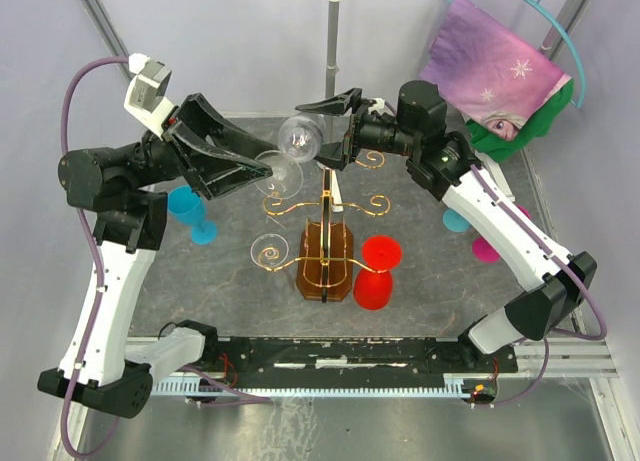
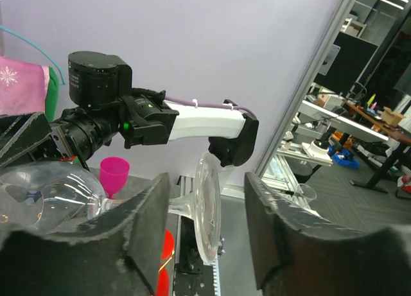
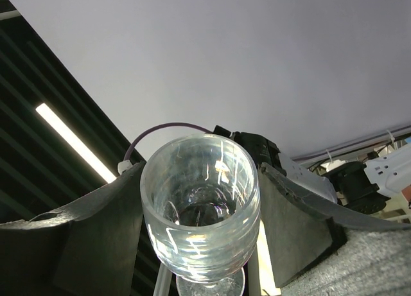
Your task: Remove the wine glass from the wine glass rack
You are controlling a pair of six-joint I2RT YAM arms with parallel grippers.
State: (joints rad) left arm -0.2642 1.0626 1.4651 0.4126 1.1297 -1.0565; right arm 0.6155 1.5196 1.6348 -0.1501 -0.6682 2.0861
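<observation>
A clear wine glass (image 1: 300,136) lies on its side in the air above the back arms of the gold wire rack (image 1: 325,206), which stands on its amber base (image 1: 325,266). My right gripper (image 1: 322,131) is shut on the glass bowl; in the right wrist view the bowl (image 3: 192,180) fills the gap between both fingers of the gripper (image 3: 200,222). My left gripper (image 1: 270,161) is open around the glass foot. In the left wrist view the foot (image 2: 209,206) stands edge-on between the spread fingers of the gripper (image 2: 207,225), with a gap on its right side.
A red glass (image 1: 378,271) hangs from the rack's front right arm. A blue glass (image 1: 190,213) is at the left. A pink glass (image 1: 487,246) and a light blue one (image 1: 455,221) are at the right. A grey pole (image 1: 330,41) and a purple cloth (image 1: 495,66) are behind.
</observation>
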